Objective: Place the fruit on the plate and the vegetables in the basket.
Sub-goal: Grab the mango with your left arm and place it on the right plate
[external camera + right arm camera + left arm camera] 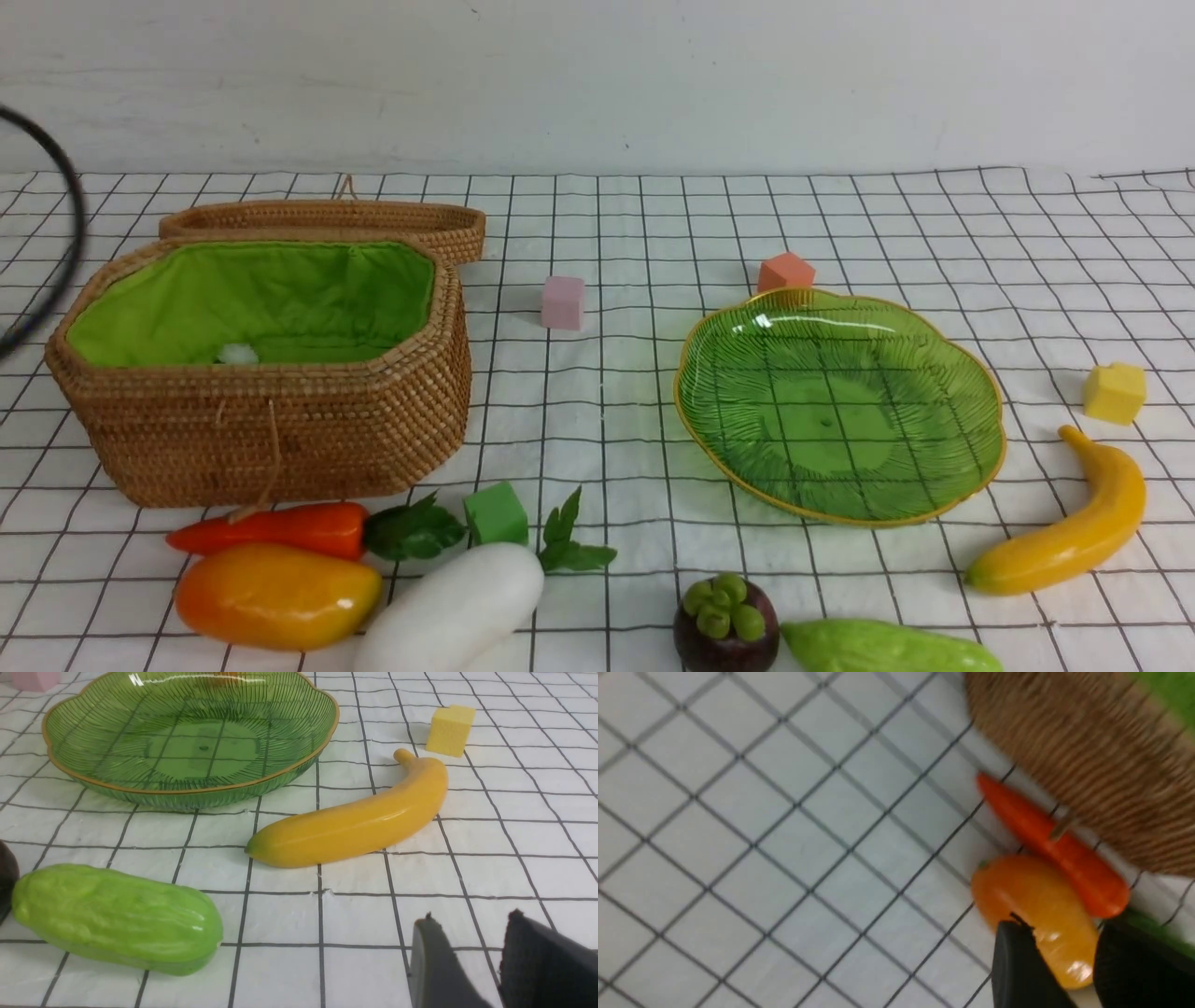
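The mango (275, 595), carrot (271, 528) and white radish (453, 611) lie on the cloth in front of the open basket (261, 429). To their right lie the mangosteen (726, 623) and the green gourd (887, 647). The banana (1074, 523) is right of the bare green plate (840, 401). Neither gripper shows in the front view. My left gripper (1062, 933) is open, and the mango (1036, 905) on the cloth shows between its fingers, beside the carrot (1055, 844). My right gripper (472, 919) is open over bare cloth, short of the banana (355, 821) and gourd (117, 917).
Small cubes stand about: pink (563, 301), orange (786, 272) behind the plate, yellow (1115, 392) near the banana, green (497, 513) by the radish leaves. The basket's lid (327, 224) lies open behind it. A small white thing (237, 353) lies inside the basket. A black cable (65, 187) hangs at the far left.
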You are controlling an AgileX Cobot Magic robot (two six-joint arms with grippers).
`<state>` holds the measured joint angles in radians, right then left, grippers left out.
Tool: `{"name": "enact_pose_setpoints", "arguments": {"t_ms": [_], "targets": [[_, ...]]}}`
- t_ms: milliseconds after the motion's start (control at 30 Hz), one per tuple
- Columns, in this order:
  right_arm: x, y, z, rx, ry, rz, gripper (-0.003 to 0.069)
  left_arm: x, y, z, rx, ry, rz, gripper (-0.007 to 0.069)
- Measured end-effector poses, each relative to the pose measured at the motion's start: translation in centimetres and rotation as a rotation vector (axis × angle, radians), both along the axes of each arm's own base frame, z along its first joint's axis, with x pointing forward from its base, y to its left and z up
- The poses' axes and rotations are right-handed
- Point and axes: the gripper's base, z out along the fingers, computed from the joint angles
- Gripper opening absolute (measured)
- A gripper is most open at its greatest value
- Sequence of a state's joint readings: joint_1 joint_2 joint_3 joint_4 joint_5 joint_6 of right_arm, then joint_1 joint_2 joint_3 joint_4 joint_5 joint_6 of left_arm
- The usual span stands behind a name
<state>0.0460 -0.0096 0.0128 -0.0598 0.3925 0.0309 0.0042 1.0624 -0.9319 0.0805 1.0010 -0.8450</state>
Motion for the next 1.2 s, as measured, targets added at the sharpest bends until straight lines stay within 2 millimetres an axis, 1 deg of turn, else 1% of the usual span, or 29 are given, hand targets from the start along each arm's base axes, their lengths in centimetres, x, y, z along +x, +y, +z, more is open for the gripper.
{"name": "enact_pose_setpoints", "arguments": {"t_ms": [33,67,100,133,167,233,333,433,467,500,533,567,600,667,767,833,900,933,967,1000,1167,1200], "targets": [[0.0,0.0,0.0,0.000,0.000,0.000,0.0242,0.3,-0.1,-0.5,-0.006,0.021,-0.002,0.0239],[0.0,0.0,0.0,0.000,0.000,0.000,0.0242,0.8,-0.3,-1.3,-0.032,0.066,-0.006,0.0239],[0.0,0.0,0.0,0.000,0.000,0.000,0.0242,2.1,-0.6,-3.0,-0.073,0.141,-0.006,0.0241],[0.0,0.0,0.0,0.000,0.000,0.000,0.0242,2.3,-0.7,-3.2,-0.085,0.146,-0.006,0.0242],[0.0,0.0,0.0,0.000,0.000,0.000,0.0242,3.3,-1.0,-4.3,-0.117,0.180,-0.004,0.0253],[0.0,0.0,0.0,0.000,0.000,0.000,0.0242,4.7,-1.2,-5.9,-0.153,0.214,0.004,0.0277],[0.0,0.0,0.0,0.000,0.000,0.000,0.0242,6.5,-1.7,-8.3,-0.213,0.262,0.022,0.0357],[0.0,0.0,0.0,0.000,0.000,0.000,0.0242,7.8,-2.0,-10.6,-0.250,0.318,0.035,0.0463],[0.0,0.0,0.0,0.000,0.000,0.000,0.0242,8.1,-2.0,-11.1,-0.258,0.322,0.040,0.0505],[0.0,0.0,0.0,0.000,0.000,0.000,0.0242,8.2,-2.0,-11.2,-0.262,0.323,0.042,0.0514],[0.0,0.0,0.0,0.000,0.000,0.000,0.0242,8.7,-2.1,-12.0,-0.274,0.323,0.047,0.0573],[0.0,0.0,0.0,0.000,0.000,0.000,0.0242,9.1,-2.2,-12.3,-0.282,0.307,0.048,0.0611],[0.0,0.0,0.0,0.000,0.000,0.000,0.0242,9.4,-2.2,-12.5,-0.286,0.296,0.045,0.0638],[0.0,0.0,0.0,0.000,0.000,0.000,0.0242,9.8,-2.3,-13.2,-0.293,0.289,0.036,0.0664],[0.0,0.0,0.0,0.000,0.000,0.000,0.0242,10.1,-2.3,-13.8,-0.300,0.292,0.034,0.0666],[0.0,0.0,0.0,0.000,0.000,0.000,0.0242,10.3,-2.4,-14.4,-0.301,0.311,0.034,0.0642],[0.0,0.0,0.0,0.000,0.000,0.000,0.0242,10.3,-2.4,-14.6,-0.302,0.315,0.035,0.0613],[0.0,0.0,0.0,0.000,0.000,0.000,0.0242,10.3,-2.4,-14.6,-0.302,0.315,0.035,0.0610],[0.0,0.0,0.0,0.000,0.000,0.000,0.0242,10.3,-2.4,-14.6,-0.303,0.318,0.035,0.0581],[0.0,0.0,0.0,0.000,0.000,0.000,0.0242,10.3,-2.4,-14.6,-0.304,0.320,0.035,0.0573],[0.0,0.0,0.0,0.000,0.000,0.000,0.0242,10.0,-2.5,-14.3,-0.314,0.333,0.029,0.0574],[0.0,0.0,0.0,0.000,0.000,0.000,0.0242,9.9,-2.5,-14.0,-0.315,0.330,0.017,0.0574]]}}
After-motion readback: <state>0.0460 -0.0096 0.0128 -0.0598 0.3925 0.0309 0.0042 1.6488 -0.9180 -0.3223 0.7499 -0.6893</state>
